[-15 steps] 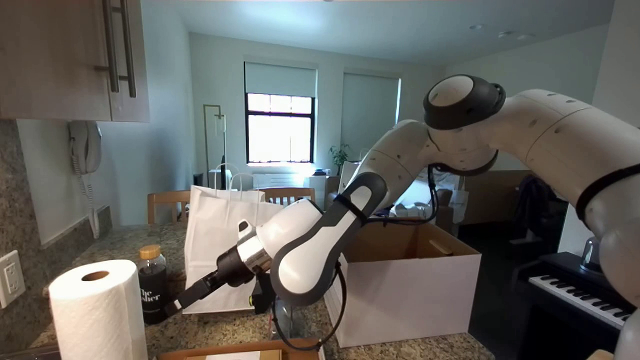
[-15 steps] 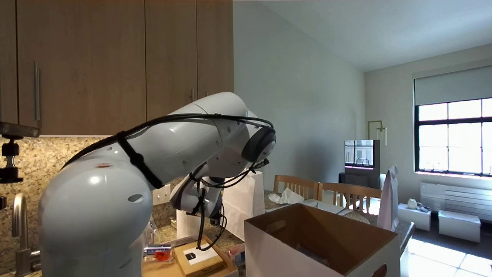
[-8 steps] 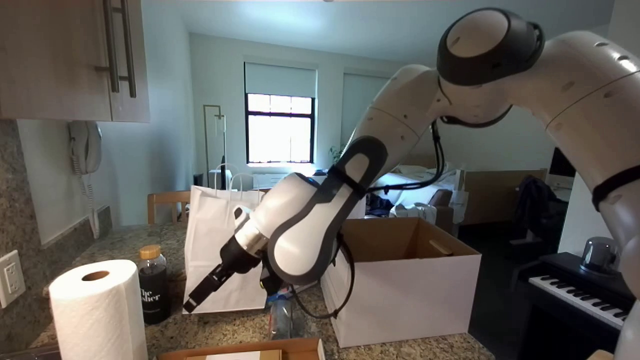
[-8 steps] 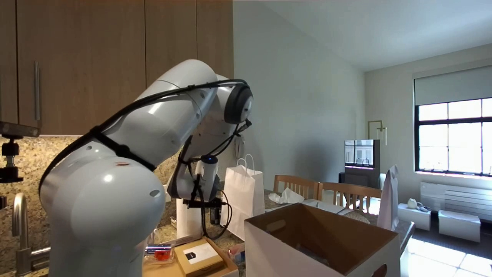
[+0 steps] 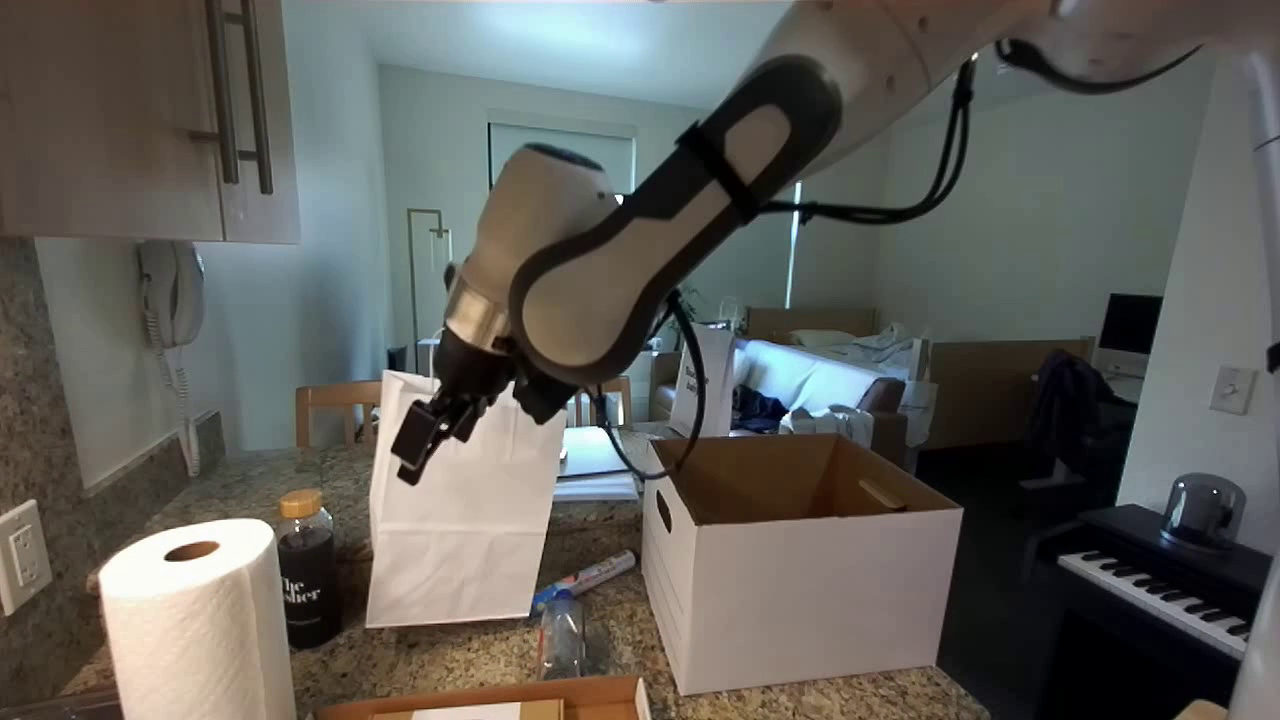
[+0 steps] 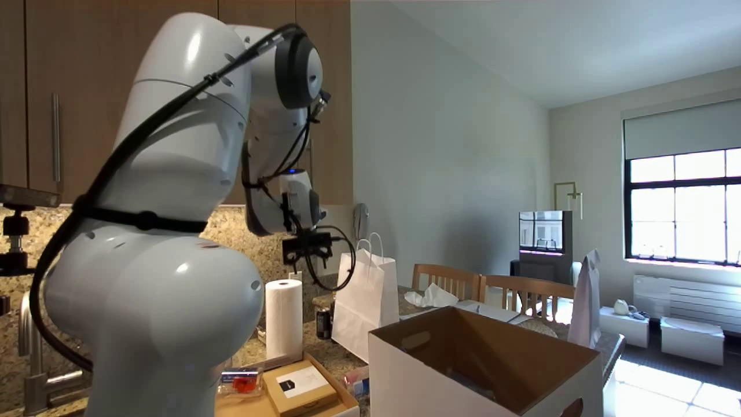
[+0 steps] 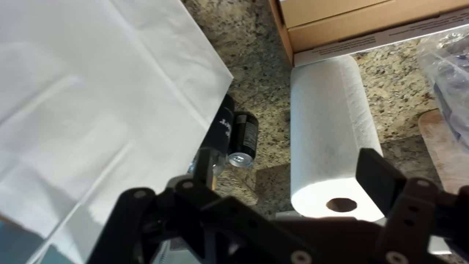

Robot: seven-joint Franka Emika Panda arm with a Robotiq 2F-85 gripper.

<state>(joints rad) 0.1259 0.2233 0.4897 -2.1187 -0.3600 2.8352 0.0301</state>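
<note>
My gripper (image 5: 437, 448) is raised in front of the white paper bag (image 5: 465, 530), with its jaws apart. In the wrist view the gripper (image 7: 288, 168) is open, with nothing between its fingertips. Below it a white paper towel roll (image 7: 326, 121) stands towards one finger. A black can (image 7: 244, 135) and a dark bottle (image 7: 221, 124) stand towards the other finger, beside the bag (image 7: 91, 73). The bottle (image 5: 305, 575) has an orange lid in an exterior view. The can (image 6: 323, 323) stands between roll (image 6: 284, 318) and bag in an exterior view. The gripper touches none of them.
A large open white box (image 5: 820, 600) stands on the granite counter. A clear bottle (image 5: 562, 640) and a blue-white tube (image 5: 600, 573) lie near it. A shallow carton (image 6: 347, 399) holds a brown box (image 6: 301, 388) and a red item (image 6: 242, 382). Cabinets (image 5: 120, 120) hang above.
The arm has risen and drawn back. My gripper has moved up from low beside the dark bottle to well above the counter. The bag, bottle and roll have stayed put.
</note>
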